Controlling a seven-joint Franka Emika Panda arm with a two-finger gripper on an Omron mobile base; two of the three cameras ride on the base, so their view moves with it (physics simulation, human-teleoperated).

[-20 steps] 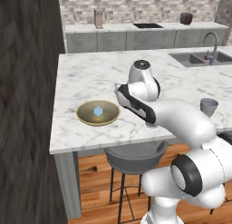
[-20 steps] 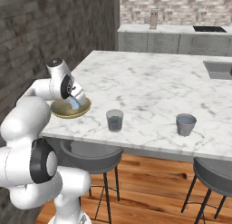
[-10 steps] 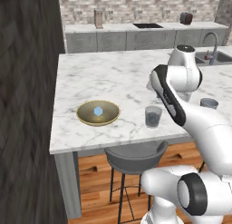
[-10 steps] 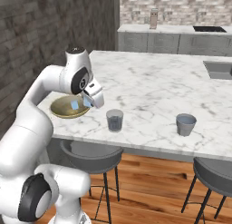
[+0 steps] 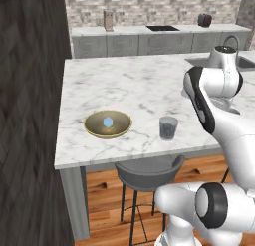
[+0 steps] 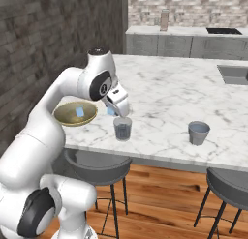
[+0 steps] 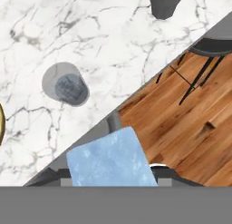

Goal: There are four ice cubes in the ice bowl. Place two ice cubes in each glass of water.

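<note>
The hand (image 6: 113, 110) hangs high up, short of the near glass of water (image 6: 122, 128), clamped on an ice cube (image 7: 110, 158) that crowds the hand view and hides the fingertips. One ice cube (image 5: 107, 122) lies in the ice bowl (image 5: 107, 124) on the counter (image 5: 129, 85). The arm blocks the far glass (image 6: 198, 132) from the left. A stool (image 5: 148, 172), partly cut off, sits under the counter's edge.

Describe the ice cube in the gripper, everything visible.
The ice cube is a pale light-blue, translucent block with faintly mottled faces, held in the gripper. In the right base view it hangs high up, short of the near glass of water, touching neither glass nor marble counter.
</note>
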